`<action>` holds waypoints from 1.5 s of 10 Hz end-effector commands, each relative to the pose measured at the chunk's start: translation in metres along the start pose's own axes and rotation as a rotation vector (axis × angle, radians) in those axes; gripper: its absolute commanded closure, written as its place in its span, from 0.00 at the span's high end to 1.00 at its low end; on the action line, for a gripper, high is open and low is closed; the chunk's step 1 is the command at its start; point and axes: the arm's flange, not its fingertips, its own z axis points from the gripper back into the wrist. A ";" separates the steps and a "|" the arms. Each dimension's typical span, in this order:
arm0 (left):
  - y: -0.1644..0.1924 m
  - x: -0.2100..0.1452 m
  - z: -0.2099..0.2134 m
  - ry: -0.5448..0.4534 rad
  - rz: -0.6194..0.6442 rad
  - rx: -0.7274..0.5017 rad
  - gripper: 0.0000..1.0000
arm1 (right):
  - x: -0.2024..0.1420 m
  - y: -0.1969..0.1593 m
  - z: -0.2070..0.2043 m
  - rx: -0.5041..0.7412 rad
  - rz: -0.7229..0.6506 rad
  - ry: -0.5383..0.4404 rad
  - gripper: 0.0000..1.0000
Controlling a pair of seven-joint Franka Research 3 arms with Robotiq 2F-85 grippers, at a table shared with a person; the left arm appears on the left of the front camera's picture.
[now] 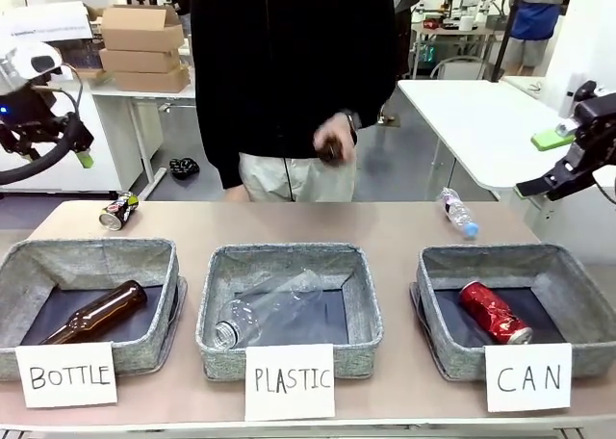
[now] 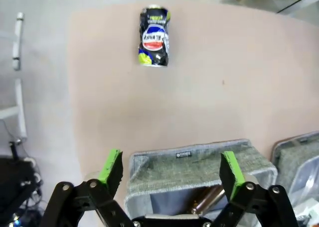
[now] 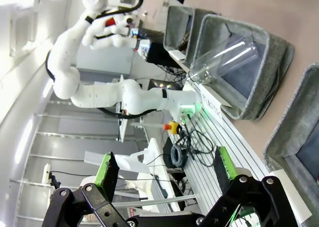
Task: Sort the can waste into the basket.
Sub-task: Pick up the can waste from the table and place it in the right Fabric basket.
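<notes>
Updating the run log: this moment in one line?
red can: in basket | crushed can: on table | left claw, right claw: open

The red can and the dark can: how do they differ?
The red can lies inside the CAN basket; the dark can lies on the table, far left. The red can is plain red; the dark can is dented, with colourful print. Both lie on their sides.

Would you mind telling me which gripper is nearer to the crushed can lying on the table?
Left. The left gripper hovers open above the left end of the table, close to the crushed can; the right gripper is raised past its right end, across from it.
</notes>
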 end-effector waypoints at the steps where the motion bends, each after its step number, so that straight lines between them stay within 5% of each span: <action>1: 0.014 0.029 -0.025 0.111 0.001 -0.049 1.00 | 0.000 0.002 0.001 -0.010 0.002 0.000 1.00; 6: 0.017 0.122 -0.139 0.255 0.034 -0.045 1.00 | 0.000 0.002 0.001 -0.010 0.002 0.000 1.00; 11: 0.030 0.141 -0.226 0.393 0.083 -0.049 1.00 | 0.000 0.002 0.001 -0.010 0.002 0.000 1.00; 15: 0.031 0.142 -0.229 0.400 0.097 -0.040 1.00 | 0.000 0.002 0.001 -0.010 0.002 0.000 1.00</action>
